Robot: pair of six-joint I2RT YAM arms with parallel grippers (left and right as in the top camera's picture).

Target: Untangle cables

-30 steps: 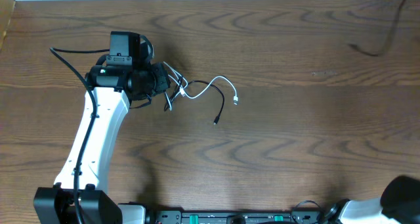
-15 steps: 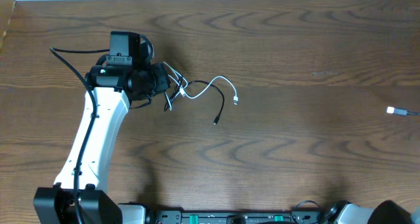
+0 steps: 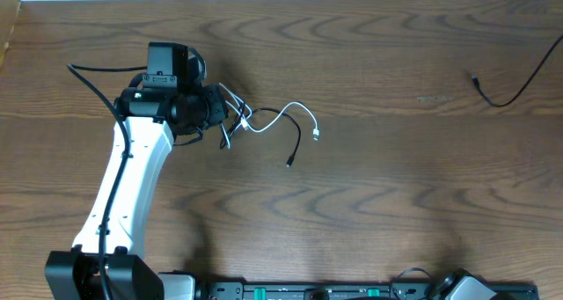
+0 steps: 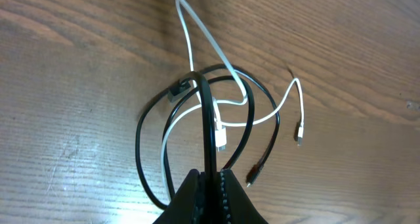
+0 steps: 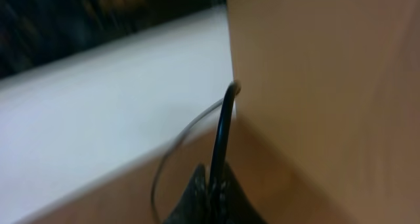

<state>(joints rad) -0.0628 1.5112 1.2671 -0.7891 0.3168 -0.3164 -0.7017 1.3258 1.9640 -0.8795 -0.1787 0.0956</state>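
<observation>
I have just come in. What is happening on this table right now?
The left gripper is shut on a black cable in a small tangle with a white cable on the wooden table. The right gripper, out of the overhead view, pinches a separate black cable, apparently the one seen near the table's right edge, away from the tangle. The tangle is not yet undone: its cords cross one another.
</observation>
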